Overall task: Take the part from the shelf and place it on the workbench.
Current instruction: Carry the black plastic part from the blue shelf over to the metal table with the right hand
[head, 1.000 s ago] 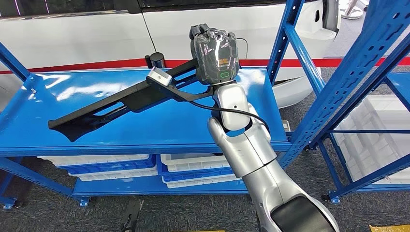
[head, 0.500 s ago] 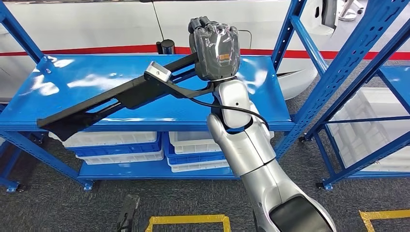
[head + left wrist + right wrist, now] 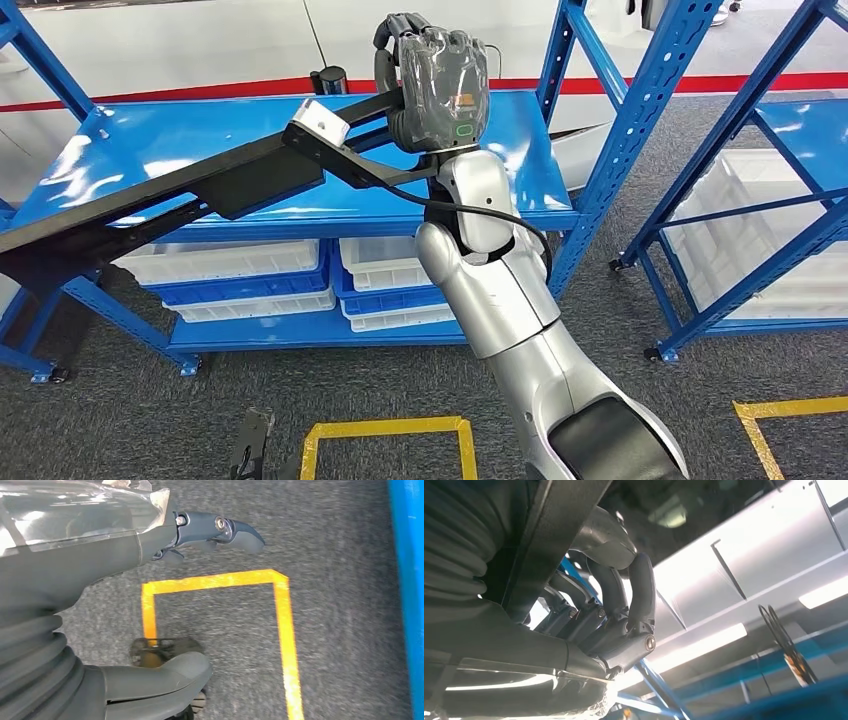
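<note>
Right hand (image 3: 437,85) wraps its fingers (image 3: 624,595) tight round the long black part (image 3: 180,195); part hangs in the air, stretching left above the blue shelf (image 3: 520,160) | left hand (image 3: 125,545) hangs over grey floor (image 3: 340,540); fingers loosely apart, holding nothing

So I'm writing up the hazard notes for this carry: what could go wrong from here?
1. The right hand grips the long black part at one end, so the far end may sag or twist in the grasp.
2. That far end reaches past the blue shelf edge, near the left upright; turning could knock it against the frame.
3. The left hand hangs by the floor, holding nothing, so it gives no support if the part slips.
</note>
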### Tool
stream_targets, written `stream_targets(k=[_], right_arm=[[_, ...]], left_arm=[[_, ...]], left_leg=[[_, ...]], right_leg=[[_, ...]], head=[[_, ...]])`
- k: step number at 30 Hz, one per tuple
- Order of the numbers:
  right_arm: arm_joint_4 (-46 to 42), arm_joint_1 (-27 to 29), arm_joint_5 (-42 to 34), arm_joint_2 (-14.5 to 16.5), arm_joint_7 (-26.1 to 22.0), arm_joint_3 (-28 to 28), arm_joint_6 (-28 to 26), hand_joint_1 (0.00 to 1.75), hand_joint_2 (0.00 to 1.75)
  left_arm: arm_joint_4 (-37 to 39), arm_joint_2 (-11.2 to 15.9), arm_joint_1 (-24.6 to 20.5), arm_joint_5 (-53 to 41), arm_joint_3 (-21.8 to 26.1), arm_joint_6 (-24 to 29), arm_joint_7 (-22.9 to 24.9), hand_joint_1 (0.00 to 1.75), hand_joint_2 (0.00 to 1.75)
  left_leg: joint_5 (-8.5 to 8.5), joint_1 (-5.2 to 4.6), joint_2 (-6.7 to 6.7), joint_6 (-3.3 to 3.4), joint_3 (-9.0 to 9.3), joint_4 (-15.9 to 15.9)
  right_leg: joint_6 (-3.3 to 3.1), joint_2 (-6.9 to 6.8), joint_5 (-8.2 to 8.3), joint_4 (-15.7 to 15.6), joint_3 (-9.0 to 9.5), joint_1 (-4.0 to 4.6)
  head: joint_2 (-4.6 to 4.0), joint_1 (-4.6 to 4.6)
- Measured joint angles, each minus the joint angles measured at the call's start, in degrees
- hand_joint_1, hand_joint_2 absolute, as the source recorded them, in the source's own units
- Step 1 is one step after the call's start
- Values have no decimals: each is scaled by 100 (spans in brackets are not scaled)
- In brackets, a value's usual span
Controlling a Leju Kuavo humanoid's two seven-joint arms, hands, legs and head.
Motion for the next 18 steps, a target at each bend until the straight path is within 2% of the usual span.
stream_targets(k=[1,2,3,4,5,6,8,9,10,11,13,14,15,16,17,18], right_arm=[[-1,-1,-50,-1,-10,-3,18,175,175],[-2,-4,-75,1,-18,-7,26,175,175],[-8,-9,-92,2,-22,-12,28,175,175],[-16,-16,-112,3,-25,-17,29,175,175],[-24,-26,-139,4,-26,-21,31,175,175],[-31,-36,-176,3,-27,-23,33,175,175],[-30,-50,-267,-4,-25,-29,35,175,175],[-28,-52,-307,-8,-24,-35,35,175,175],[-26,-56,-340,-12,-22,-41,35,175,175],[-25,-62,-360,-15,-21,-46,34,175,175],[-24,-69,-381,-15,-20,-48,31,175,175],[-21,-69,-379,-16,-13,-49,22,175,175],[-13,-68,-366,-17,2,-49,3,175,175],[-1,-67,-354,-17,23,-49,-25,175,175],[15,-68,-345,-17,45,-49,-61,175,175],[34,-71,-350,-13,59,-49,-100,175,175]], left_arm=[[0,10,8,5,2,0,-5,0,175],[0,19,12,7,4,0,-10,0,175],[-1,25,8,7,5,0,-14,0,175],[-2,28,3,7,5,2,-16,0,175],[-2,30,0,7,6,7,-17,0,175],[-3,32,1,7,7,13,-16,0,175],[-2,37,19,8,10,26,-16,0,175],[-2,39,25,9,14,29,-16,0,175],[-2,41,28,10,19,30,-16,0,175],[-2,45,27,10,26,29,-17,0,175],[-2,53,28,11,39,27,-17,0,175],[-2,58,30,13,46,26,-18,0,175],[-2,63,32,14,53,26,-19,0,175],[-2,70,32,16,62,26,-21,0,175],[-2,76,32,26,72,26,-26,0,175],[-3,83,30,38,81,26,-29,0,175]], left_leg=[[137,20,1,-17,157,-101],[271,41,2,-31,412,-374],[305,52,-2,-42,733,-768],[285,52,-18,-26,996,-1112],[231,43,-32,3,1170,-1369],[181,22,-45,48,1245,-1501],[250,2,-39,180,1185,-1520],[295,2,-27,240,1159,-1525],[350,5,-13,300,1118,-1539],[408,6,-2,347,1062,-1545],[542,-19,8,411,900,-1541],[616,-35,12,429,805,-1538],[690,-52,14,437,708,-1535],[760,-69,17,440,616,-1533],[832,-86,17,437,526,-1531],[900,-100,15,432,446,-1529]], right_leg=[[24,1,62,6,-84,-9],[53,3,118,18,-156,-17],[89,6,168,34,-220,-15],[131,5,210,49,-263,-12],[175,3,253,58,-286,-5],[219,-2,296,52,-299,0],[299,-8,384,20,-313,-14],[320,-6,394,19,-333,-26],[318,-3,324,76,-386,-34],[286,0,149,247,-469,-41],[209,6,-374,939,-712,-40],[195,7,-600,1363,-815,-40],[208,7,-719,1693,-859,-38],[237,7,-733,1857,-820,-33],[266,7,-661,1794,-663,-23],[271,7,-574,1535,-405,-5]], head=[[0,-2],[0,-3],[0,-11],[0,-15],[0,-12],[0,-14],[0,7],[0,8],[0,19],[0,28],[0,62],[0,77],[0,84],[0,86],[0,89],[0,91]])
